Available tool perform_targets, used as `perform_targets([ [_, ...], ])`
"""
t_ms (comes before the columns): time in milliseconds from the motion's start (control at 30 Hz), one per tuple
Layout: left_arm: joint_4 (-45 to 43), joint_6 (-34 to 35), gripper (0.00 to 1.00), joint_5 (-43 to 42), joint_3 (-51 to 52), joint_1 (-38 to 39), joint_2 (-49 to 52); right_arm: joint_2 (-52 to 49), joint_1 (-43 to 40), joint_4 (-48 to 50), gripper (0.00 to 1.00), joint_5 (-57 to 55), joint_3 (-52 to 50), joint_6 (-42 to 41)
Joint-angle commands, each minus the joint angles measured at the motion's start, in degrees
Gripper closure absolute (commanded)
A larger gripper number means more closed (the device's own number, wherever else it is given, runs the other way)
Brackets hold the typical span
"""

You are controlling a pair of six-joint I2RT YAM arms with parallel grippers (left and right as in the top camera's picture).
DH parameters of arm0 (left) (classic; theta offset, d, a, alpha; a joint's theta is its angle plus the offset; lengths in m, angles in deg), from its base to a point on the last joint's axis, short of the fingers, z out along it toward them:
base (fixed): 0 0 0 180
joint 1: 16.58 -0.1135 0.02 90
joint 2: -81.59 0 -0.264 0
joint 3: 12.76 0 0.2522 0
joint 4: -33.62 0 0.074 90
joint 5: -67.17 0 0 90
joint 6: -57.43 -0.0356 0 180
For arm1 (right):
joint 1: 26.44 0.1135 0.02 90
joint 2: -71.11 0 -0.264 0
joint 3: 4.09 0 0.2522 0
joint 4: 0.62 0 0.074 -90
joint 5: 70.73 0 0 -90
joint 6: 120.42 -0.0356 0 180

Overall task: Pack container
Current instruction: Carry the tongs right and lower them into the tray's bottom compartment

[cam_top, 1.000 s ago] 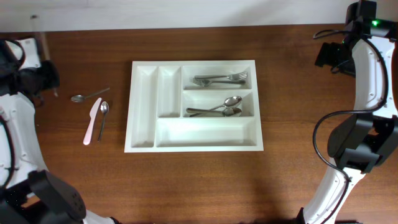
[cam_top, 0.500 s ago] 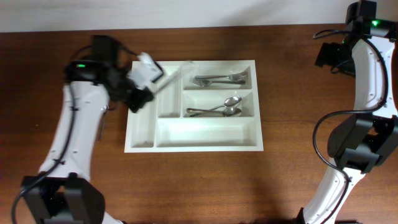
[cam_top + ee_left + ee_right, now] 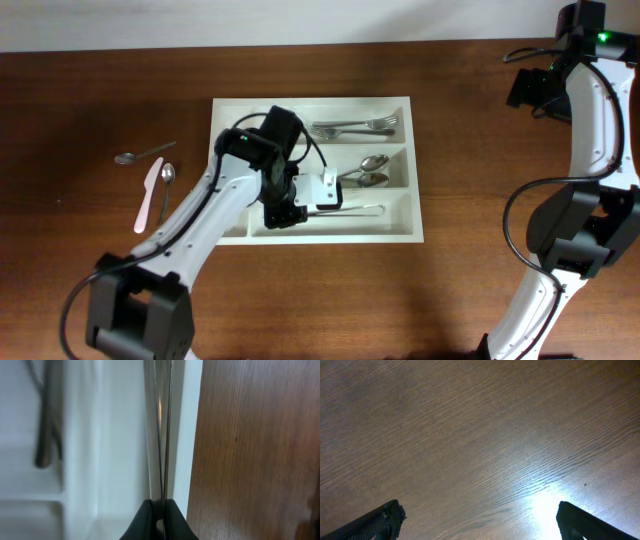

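Note:
The white container [image 3: 232, 185], a cutlery tray, lies at the table's middle. Its top right compartment holds forks [image 3: 355, 127] and the one below holds spoons [image 3: 365, 170]. My left gripper [image 3: 298, 207] is over the long bottom compartment, shut on a thin metal knife [image 3: 352, 210] that points right along it. In the left wrist view the fingers [image 3: 159, 510] pinch the knife [image 3: 161, 435] edge-on, next to the container's front wall [image 3: 180, 420]. My right gripper [image 3: 528, 90] is at the far right, open and empty [image 3: 480, 520] over bare wood.
Left of the container on the wooden table lie a metal spoon [image 3: 140, 155], a pink plastic knife [image 3: 148, 195] and a second spoon [image 3: 165, 188]. The two narrow left compartments show nothing where visible. The right arm stands along the right edge.
My left arm has swung from the table's far left, over the container's top left, down to the bottom compartment with the knife in its grip. The right arm has not moved.

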Motion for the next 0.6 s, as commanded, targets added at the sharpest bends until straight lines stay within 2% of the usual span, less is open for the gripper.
perform_targets([
  [0, -0.8, -2.1, 0.98, -0.3, 1.6, 0.1, 3.3, -0.2, 0.2, 0.0, 0.01, -0.9, 0.2, 0.0],
  [367, -8.0, -2.1, 0.98, -0.3, 1.6, 0.1, 12.5, -0.2, 0.2, 0.0, 0.01, -0.9, 0.2, 0.0],
  [567, -9.0, -2.1, 0.98, -0.3, 1.6, 0.1, 15.7, -0.2, 0.2, 0.0, 0.01, -0.9, 0.2, 0.0],
])
